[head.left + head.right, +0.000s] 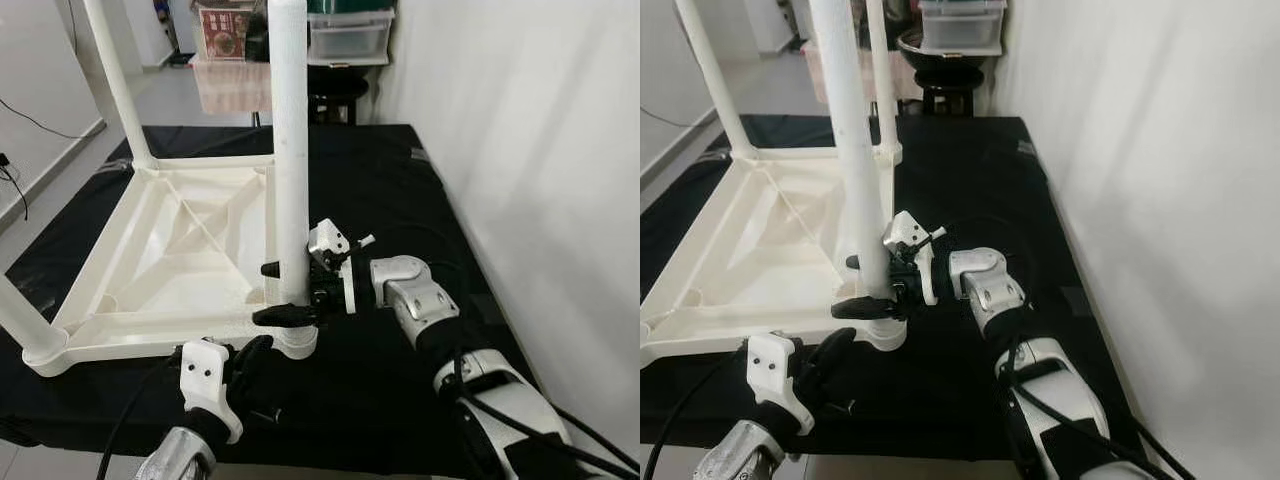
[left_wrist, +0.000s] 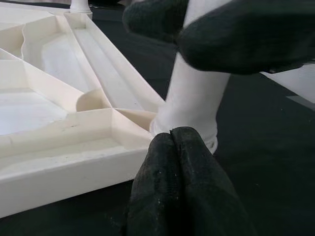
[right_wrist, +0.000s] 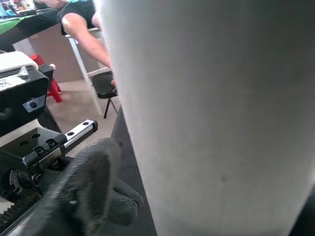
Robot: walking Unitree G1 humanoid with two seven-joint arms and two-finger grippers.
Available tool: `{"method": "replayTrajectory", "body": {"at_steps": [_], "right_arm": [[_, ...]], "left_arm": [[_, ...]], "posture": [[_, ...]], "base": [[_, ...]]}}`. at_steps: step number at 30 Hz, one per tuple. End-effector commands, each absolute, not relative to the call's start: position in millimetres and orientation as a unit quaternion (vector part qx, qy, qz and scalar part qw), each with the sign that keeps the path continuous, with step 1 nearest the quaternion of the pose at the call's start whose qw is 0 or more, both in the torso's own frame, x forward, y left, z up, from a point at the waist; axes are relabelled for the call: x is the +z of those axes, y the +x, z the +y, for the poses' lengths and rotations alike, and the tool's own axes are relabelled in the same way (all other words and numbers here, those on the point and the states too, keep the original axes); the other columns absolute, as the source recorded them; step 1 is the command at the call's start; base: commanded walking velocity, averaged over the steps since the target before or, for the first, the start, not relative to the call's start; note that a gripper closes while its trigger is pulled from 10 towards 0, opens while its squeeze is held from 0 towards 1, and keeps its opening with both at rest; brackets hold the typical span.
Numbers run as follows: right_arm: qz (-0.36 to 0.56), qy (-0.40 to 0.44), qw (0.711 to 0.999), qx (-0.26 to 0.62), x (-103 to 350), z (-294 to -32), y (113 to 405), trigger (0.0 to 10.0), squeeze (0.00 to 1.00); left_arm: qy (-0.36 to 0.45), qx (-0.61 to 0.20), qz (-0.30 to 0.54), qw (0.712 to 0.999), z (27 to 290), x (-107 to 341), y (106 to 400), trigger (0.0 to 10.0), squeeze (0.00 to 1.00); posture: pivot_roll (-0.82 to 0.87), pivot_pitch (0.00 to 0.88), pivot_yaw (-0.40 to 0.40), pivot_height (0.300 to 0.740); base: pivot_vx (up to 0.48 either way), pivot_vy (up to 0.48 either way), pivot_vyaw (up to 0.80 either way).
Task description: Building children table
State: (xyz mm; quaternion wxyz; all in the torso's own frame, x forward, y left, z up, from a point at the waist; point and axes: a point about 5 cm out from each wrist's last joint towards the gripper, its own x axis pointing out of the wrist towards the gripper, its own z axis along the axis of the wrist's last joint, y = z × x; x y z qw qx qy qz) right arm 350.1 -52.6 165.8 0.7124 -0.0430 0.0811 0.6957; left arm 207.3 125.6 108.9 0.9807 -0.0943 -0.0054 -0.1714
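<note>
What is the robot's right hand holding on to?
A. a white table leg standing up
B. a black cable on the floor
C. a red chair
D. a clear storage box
A. The right hand has its black fingers on either side of the upright white table leg, just above the corner socket of the upside-down tabletop.

No legible text, number or brand mark appears. A red-patterned box (image 1: 224, 32) in the background, beyond the far edge of the black mat (image 1: 400, 200), bears printing too small and blurred to read.
</note>
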Motion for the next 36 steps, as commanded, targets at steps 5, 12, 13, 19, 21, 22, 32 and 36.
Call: {"method": "replayTrajectory", "body": {"at_steps": [5, 12, 13, 19, 21, 22, 32, 36], "right_arm": [[0.092, -0.045, 0.699, 0.707, 163.2, -50.6, 351.1, 0.0, 0.0], [0.091, -0.034, 0.721, 0.686, 155.2, -63.6, 352.3, 0.0, 0.0], [0.088, -0.035, 0.723, 0.684, 154.0, -67.5, 352.1, 0.0, 0.0], [0.069, -0.082, 0.758, 0.643, 148.2, -77.7, 346.8, 0.0, 0.0], [0.058, -0.096, 0.877, 0.468, 133.0, -62.4, 345.3, 0.0, 0.0], [0.058, -0.096, 0.877, 0.468, 133.0, -62.4, 345.3, 0.0, 0.0], [0.104, -0.025, 0.919, 0.38, 115.1, -44.5, 329.2, 0.0, 0.0], [0.104, -0.022, 0.918, 0.383, 118.8, -41.4, 327.0, 0.0, 0.0]], "left_arm": [[-0.099, -0.164, 0.0, 0.981, 125.0, 107.3, 206.3, 10.0, 0.0], [-0.103, -0.167, 0.0, 0.981, 123.2, 106.9, 206.0, 10.0, 0.0], [-0.104, -0.168, 0.0, 0.98, 122.7, 106.8, 205.8, 10.0, 0.0], [-0.106, -0.172, 0.002, 0.979, 123.1, 107.4, 201.9, 10.0, 0.0], [-0.105, -0.17, 0.003, 0.98, 125.5, 108.5, 199.3, 10.0, 0.0], [-0.105, -0.17, 0.003, 0.98, 125.5, 108.5, 199.3, 10.0, 0.0], [-0.107, -0.176, 0.007, 0.979, 129.1, 111.6, 198.3, 10.0, 0.0], [-0.105, -0.166, 0.004, 0.98, 130.4, 112.0, 197.8, 10.0, 0.0]], "posture": [[0.07, 0.0, -0.045, 0.74], [0.05, 0.0, -0.039, 0.74], [0.05, 0.0, -0.035, 0.74], [0.04, 0.0, -0.032, 0.74], [0.01, 0.0, -0.027, 0.74], [0.01, 0.0, -0.027, 0.74], [0.0, 0.0, -0.002, 0.74], [0.0, 0.0, 0.001, 0.74]], "base": [[0.0, 0.0, 0.0], [0.0, 0.0, 0.0], [0.0, 0.0, 0.0], [0.0, 0.0, 0.0], [0.0, 0.0, 0.0], [0.0, 0.0, 0.0], [0.0, 0.0, 0.0], [0.0, 0.0, 0.0]]}}
